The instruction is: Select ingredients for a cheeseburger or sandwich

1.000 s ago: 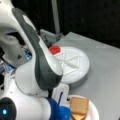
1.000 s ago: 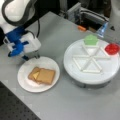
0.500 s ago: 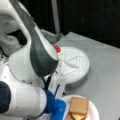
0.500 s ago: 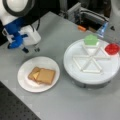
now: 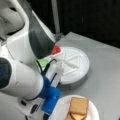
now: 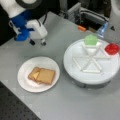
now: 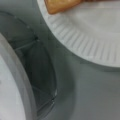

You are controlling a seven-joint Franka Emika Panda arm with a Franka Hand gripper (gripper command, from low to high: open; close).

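A small sandwich lies on the white paper plate. Its top is a tan bread slice, and a yellow cheese corner peeks out over a second tan slice at its left. The same sandwich and plate appear at the bottom of a front view. My gripper hangs above the table beyond the plate, apart from it, open and holding nothing. The wrist view shows the plate's ribbed rim and a bread corner.
A white round turntable with raised dividers stands right of the plate. It holds a green piece and a red piece. Its edge fills the wrist view's left. Equipment and a small orange object sit at the table's far edge.
My gripper has risen away from the plate, toward a front view's top, and is empty. The sandwich on the plate has not moved.
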